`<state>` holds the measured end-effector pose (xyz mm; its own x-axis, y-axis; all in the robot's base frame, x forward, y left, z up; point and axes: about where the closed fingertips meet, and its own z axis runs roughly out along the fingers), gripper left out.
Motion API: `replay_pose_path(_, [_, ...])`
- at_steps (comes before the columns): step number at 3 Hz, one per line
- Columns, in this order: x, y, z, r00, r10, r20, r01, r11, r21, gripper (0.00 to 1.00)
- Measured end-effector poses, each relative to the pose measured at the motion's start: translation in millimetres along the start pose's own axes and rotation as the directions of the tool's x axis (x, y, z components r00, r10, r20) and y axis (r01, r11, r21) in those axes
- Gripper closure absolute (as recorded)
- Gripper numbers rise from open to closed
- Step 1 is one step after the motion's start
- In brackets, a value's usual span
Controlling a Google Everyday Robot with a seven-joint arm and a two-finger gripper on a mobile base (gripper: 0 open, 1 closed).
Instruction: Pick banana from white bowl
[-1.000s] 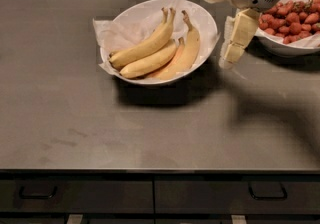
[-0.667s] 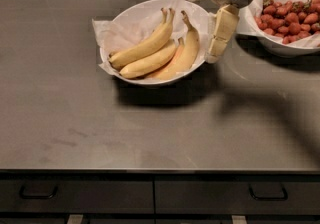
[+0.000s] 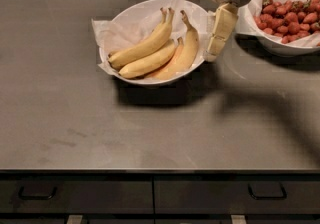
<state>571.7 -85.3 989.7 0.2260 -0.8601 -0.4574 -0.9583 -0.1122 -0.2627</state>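
- Spreading across the whole view, the dark grey tabletop (image 3: 75,118) carries two bowls. Below its front edge are dark drawers, and a handle (image 3: 35,194) shows at the left.
- Left of centre stands the white bowl (image 3: 150,81), lined with crinkled white paper (image 3: 102,30) that hangs over its left rim.
- The banana (image 3: 142,45) lies in this bowl, uppermost and farthest left of the fruit. It runs at a slant from the lower left up to its brownish stem near the far rim.
- Three other bananas share the bowl. One (image 3: 150,63) lies just beneath it and touches it, a more orange one (image 3: 170,63) shows partly behind that, and another (image 3: 189,48) curves along the right side.
- The gripper (image 3: 198,26) hangs over the bowl's right rim, on the arm coming in from the upper right.
- Its fingers (image 3: 220,28) are spread wide and grasp nothing. One points down just outside the rim and the other reaches left over the far edge. Neither touches a banana.
- At the far right a second white bowl (image 3: 280,45) holds red strawberries (image 3: 290,15).
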Motion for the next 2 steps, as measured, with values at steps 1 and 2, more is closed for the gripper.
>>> replay_pose_path(1, [-18, -20, 19, 0.997, -0.068, 0.033, 0.069, 0.9972, -0.03, 0.0])
replay_pose_path(2, [-39, -51, 44, 0.986, -0.14, 0.095, 0.144, 0.9888, -0.039, 0.0])
